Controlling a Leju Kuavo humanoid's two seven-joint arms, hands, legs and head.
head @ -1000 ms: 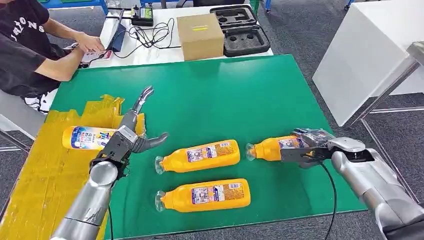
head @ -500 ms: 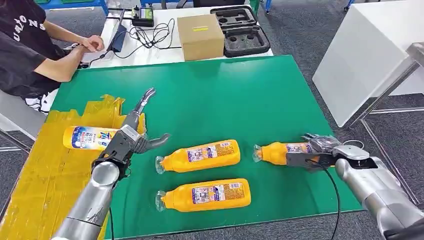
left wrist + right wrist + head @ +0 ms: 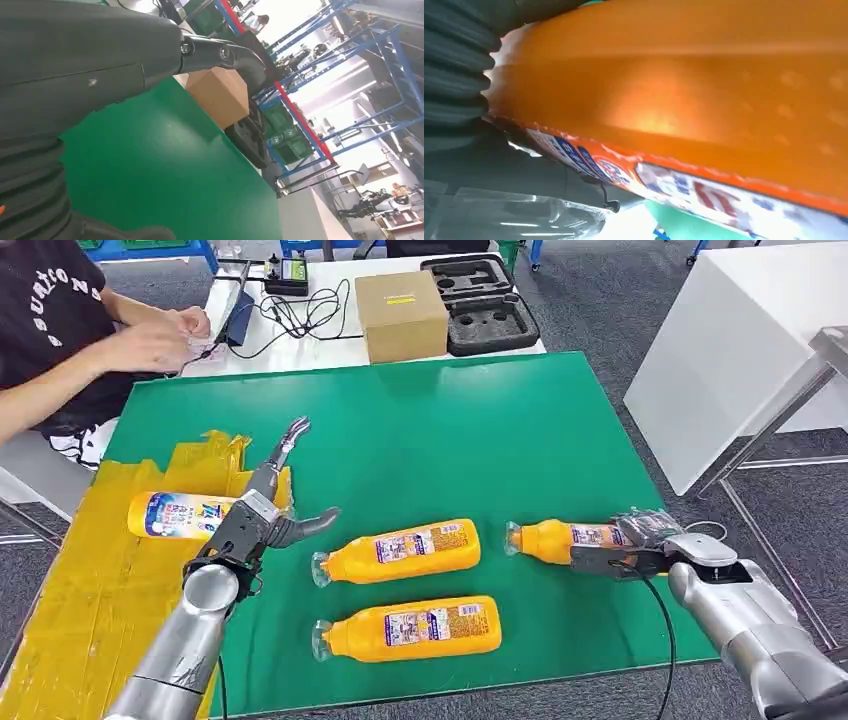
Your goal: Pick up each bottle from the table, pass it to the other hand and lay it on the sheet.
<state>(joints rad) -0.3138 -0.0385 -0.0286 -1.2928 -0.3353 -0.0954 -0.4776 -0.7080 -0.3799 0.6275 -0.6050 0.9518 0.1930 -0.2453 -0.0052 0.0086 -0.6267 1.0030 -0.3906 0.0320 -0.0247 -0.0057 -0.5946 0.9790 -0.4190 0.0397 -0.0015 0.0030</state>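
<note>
Three orange bottles lie on the green table (image 3: 450, 430). My right hand (image 3: 625, 545) grips the rightmost bottle (image 3: 555, 538) by its base end, cap pointing left; its orange side (image 3: 684, 90) is pressed close against the right wrist camera. Two more bottles lie in the middle, one (image 3: 400, 551) above the other (image 3: 410, 627). A further bottle (image 3: 170, 513) lies on the yellow sheet (image 3: 80, 590) at the left. My left hand (image 3: 262, 512) hovers at the sheet's edge, fingers spread and holding nothing; its dark finger (image 3: 225, 52) shows in the left wrist view.
A person (image 3: 70, 330) sits at the far left, hands at a white table (image 3: 300, 340) behind the green one. A cardboard box (image 3: 400, 315), a black foam case (image 3: 485, 300) and cables stand there. A white table (image 3: 720, 350) stands to the right.
My right hand has drawn the rightmost bottle a little to the right and toward me. The left hand has barely moved. The person's hands have shifted.
</note>
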